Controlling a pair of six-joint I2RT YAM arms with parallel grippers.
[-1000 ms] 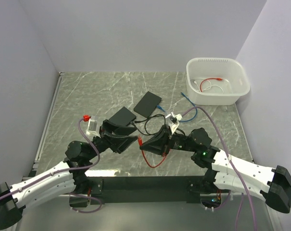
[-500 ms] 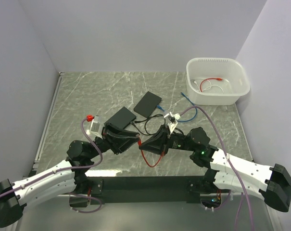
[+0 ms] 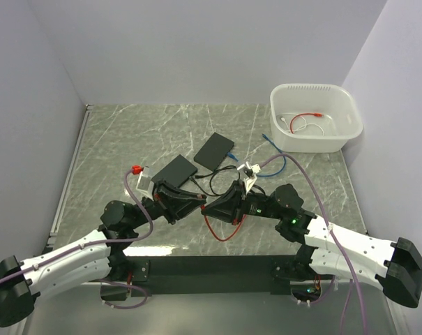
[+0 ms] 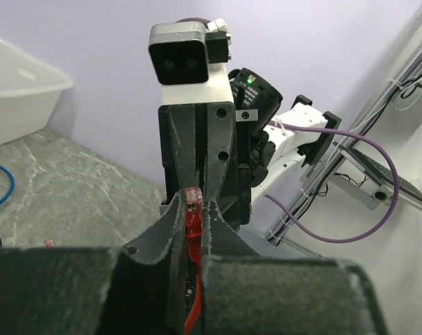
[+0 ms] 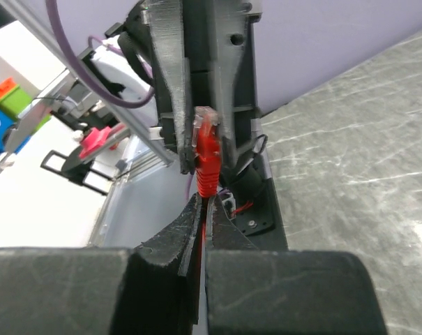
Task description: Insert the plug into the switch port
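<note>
Overhead, left tool (image 3: 199, 202) and right tool (image 3: 211, 206) meet, closer wrist views show both pinched shut on red plug (image 5: 207, 157)

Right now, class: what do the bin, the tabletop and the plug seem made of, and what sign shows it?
The bin: probably white plastic; smooth moulded walls, rounded rim.
The tabletop: grey-green with pale veins, a marble look, perhaps only printed laminate.
The plug: clear hard plastic tip, red matte boot, likely rubbery.
</note>
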